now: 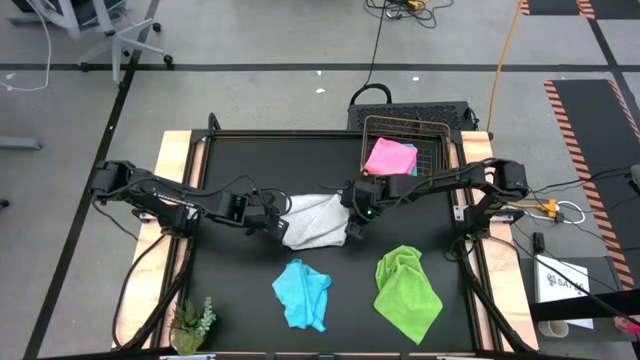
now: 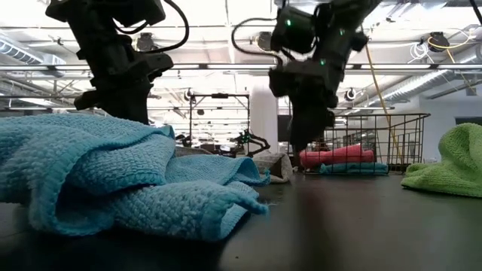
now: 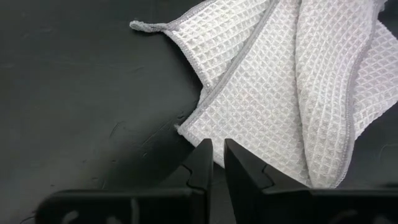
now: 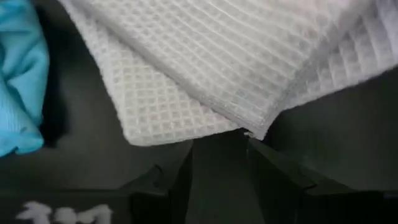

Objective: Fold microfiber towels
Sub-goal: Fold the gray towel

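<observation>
White towel (image 1: 315, 222) mid-worktop (image 1: 240, 300), flanked for folding: left pincer (image 1: 272, 226) nearly shut, empty, at its edge. Right pincer (image 1: 352, 228) parted, empty, opposite corner.

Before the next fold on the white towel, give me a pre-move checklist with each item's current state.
1. White towel lies mid-table between both grippers: ok.
2. Left gripper at the towel's edge, fingers nearly shut with only a thin gap, nothing visibly between them: not ok for a grab.
3. Right gripper open at a towel corner, not gripping: ok.
4. Towel flat: not ok, layers overlap.
5. Blue towel and green towel lie apart from the white one: ok.
</observation>
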You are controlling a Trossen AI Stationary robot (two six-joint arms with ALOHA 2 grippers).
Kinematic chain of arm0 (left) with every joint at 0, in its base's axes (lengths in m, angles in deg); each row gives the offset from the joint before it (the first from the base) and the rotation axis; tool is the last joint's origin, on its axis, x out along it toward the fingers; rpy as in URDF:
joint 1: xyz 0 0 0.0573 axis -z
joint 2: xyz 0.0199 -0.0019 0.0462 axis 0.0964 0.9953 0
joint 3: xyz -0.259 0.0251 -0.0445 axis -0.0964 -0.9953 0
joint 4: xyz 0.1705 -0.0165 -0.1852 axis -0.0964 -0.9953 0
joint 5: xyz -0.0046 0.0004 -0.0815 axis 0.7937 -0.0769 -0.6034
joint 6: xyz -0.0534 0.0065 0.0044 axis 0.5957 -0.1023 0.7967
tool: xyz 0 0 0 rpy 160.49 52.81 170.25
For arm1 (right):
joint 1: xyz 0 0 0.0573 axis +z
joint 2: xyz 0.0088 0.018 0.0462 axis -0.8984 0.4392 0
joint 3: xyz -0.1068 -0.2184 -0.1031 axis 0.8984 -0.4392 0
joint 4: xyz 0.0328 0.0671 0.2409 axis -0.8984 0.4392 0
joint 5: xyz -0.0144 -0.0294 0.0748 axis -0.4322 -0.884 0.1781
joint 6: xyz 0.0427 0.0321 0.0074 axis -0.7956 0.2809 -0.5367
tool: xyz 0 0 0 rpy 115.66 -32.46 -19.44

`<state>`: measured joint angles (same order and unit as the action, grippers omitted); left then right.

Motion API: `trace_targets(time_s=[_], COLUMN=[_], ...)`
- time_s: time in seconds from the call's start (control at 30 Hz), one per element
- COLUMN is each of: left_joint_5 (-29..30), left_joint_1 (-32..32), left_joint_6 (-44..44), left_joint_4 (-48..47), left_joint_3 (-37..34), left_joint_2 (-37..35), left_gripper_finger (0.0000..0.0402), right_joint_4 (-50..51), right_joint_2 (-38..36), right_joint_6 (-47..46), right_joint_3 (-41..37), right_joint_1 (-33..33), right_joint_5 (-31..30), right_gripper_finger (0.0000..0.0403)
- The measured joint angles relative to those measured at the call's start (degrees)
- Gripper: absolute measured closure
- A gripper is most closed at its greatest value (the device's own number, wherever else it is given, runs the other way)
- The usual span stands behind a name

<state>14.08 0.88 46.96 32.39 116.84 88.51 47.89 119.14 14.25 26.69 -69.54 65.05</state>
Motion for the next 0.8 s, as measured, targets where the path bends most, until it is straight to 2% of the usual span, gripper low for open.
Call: trace_targets(time_s=[0.13,0.33,0.6,0.8], left_joint_5=[0.0,0.0,0.5,0.5], left_joint_1=[0.0,0.0,0.0,0.0], left_joint_6=[0.0,0.1,0.2,0.4], left_joint_4=[0.0,0.1,0.1,0.1], left_joint_3=[0.0,0.0,0.0,0.0], left_joint_2=[0.0,0.0,0.0,0.0], left_gripper_finger=[0.0360,0.0360,0.0360,0.0360], right_joint_4=[-6.9,-17.4,-19.3,-14.1], right_joint_2=[0.0,0.1,0.1,0.3], right_joint_6=[-4.8,-8.5,-8.6,-8.7], right_joint_3=[-4.6,-9.3,-9.7,-9.7], right_joint_1=[-2.5,-4.6,-4.9,-4.4], right_joint_5=[4.2,4.2,4.2,4.1], right_gripper_finger=[0.0261,0.0261,0.0261,0.0261])
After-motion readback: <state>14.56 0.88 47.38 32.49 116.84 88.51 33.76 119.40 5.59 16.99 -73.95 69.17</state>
